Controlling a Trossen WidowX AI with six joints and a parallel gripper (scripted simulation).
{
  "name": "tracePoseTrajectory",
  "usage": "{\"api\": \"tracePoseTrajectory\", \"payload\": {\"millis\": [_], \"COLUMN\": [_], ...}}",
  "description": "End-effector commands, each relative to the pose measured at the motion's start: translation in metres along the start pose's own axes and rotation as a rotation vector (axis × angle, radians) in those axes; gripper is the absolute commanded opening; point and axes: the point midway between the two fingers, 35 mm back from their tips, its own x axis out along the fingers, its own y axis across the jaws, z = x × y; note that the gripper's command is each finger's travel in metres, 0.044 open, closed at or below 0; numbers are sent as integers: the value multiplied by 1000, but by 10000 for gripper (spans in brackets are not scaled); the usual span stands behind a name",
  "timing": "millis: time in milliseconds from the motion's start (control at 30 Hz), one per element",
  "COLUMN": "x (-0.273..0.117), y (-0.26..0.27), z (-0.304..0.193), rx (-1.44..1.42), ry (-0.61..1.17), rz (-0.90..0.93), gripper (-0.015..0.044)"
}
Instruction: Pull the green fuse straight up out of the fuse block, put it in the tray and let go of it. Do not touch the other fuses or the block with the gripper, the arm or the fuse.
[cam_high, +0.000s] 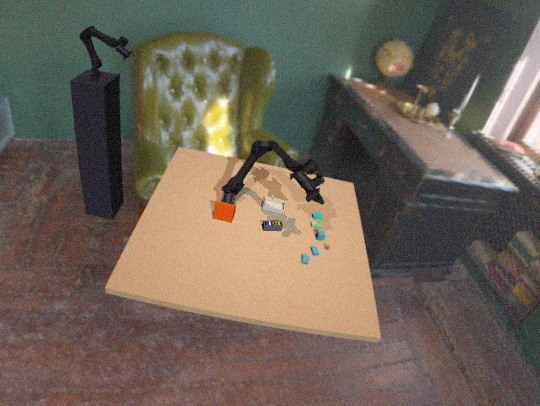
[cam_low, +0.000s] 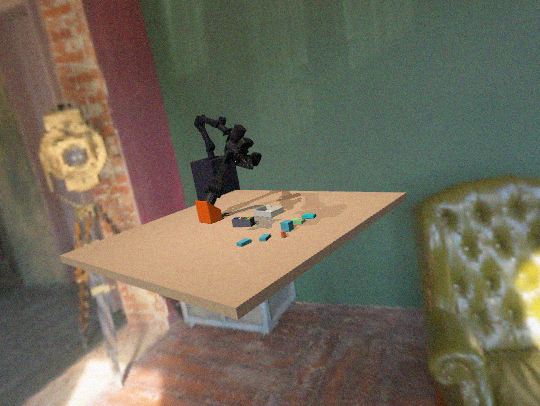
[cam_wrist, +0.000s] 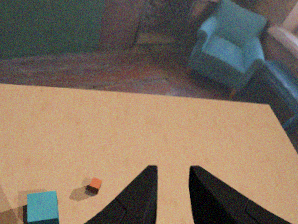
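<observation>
Green Fuse Sits in Block as Gripper Hovers Away

The green fuse (cam_high: 277, 223) is seated in the fuse block (cam_high: 272, 228) (cam_low: 243, 223) among other coloured fuses. The pale tray (cam_high: 274, 212) (cam_low: 269, 215) stands near the block on the wooden table (cam_high: 240, 280) (cam_low: 165, 250) (cam_wrist: 150, 130). The gripper (cam_high: 318, 198) (cam_low: 256, 159) (cam_wrist: 173, 175) hangs above the table, well apart from the block, its fingers slightly apart with nothing between them.

Top and exterior both overlook the table (cam_high: 240, 280) (cam_low: 200, 260) from afar; wrist faces across it.
</observation>
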Motion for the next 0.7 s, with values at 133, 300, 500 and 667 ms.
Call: {"api": "tracePoseTrajectory", "payload": {"millis": [133,300,500,667], "x": [15,-3,-42,-43], "y": [45,81,114,114], "z": [-120,-195,-262,-264], "rx": [537,867,1176,1185], "ry": [432,727,1026,1034], "rz": [-7,-122,-349,-357], "gripper": [66,66,66,66]}}
